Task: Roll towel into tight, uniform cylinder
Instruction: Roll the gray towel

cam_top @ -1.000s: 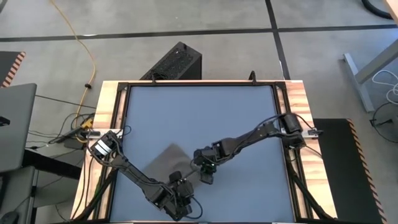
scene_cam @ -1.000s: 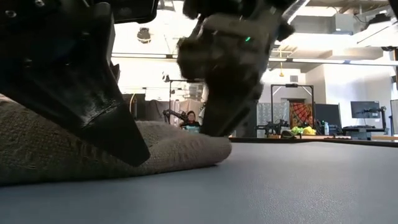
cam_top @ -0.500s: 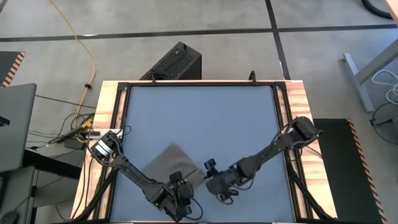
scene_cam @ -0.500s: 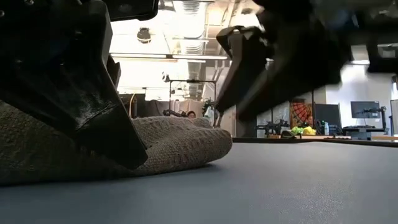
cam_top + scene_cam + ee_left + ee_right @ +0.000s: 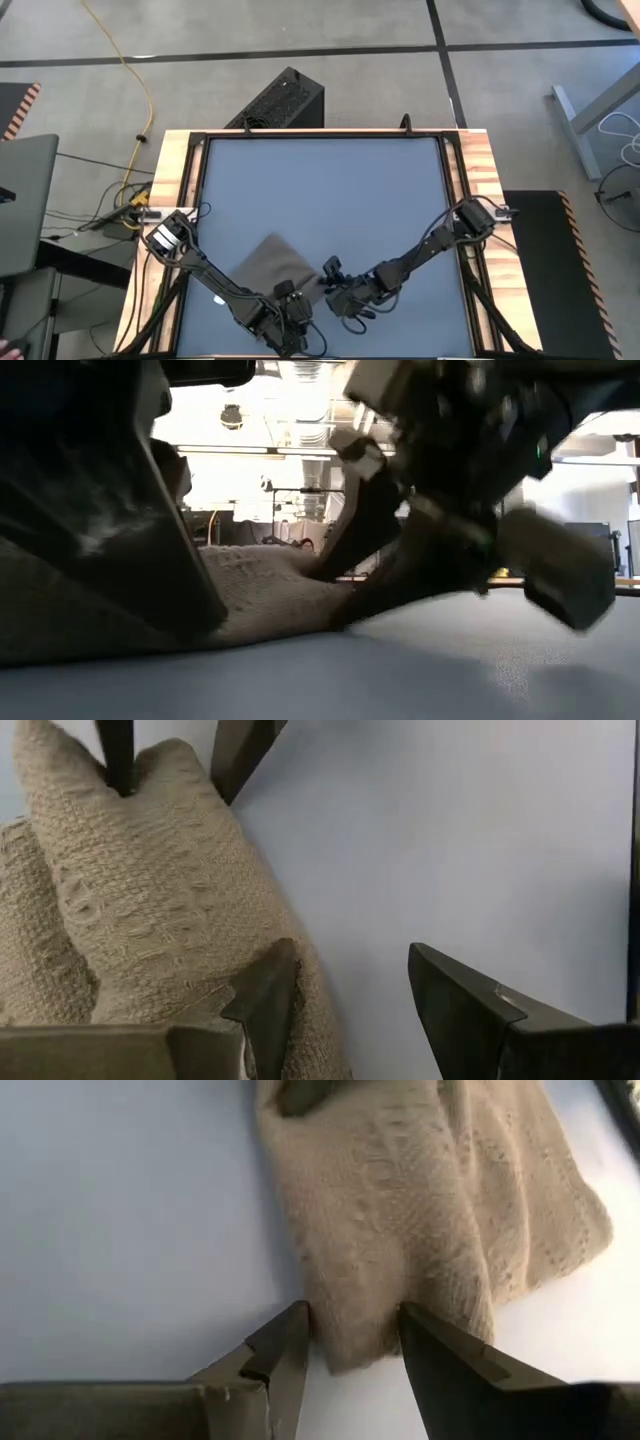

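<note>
Right tool (image 5: 350,1345) spread, fingers on both sides of one end of the soft taupe woven towel (image 5: 430,1210). Left tool (image 5: 345,995) spread at the opposite end, one finger on the cloth. Towel bunched near the front edge of the grey-blue table (image 5: 330,190).

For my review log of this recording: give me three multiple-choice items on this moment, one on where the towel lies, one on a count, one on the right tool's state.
1. Where on the table does the towel lie?
A. near edge, left of centre
B. far right corner
C. far edge, centre

2. How many cloths are on the table?
A. three
B. one
C. two

3. How does the right tool stand?
A. raised high above the table
B. open, its fingers either side of a towel end
C. shut on bare table

Key: 1 A, the high view shows it near the front, left of centre. 2 B, only one towel shows. 3 B, the right wrist view shows a towel end between the spread fingers.
</note>
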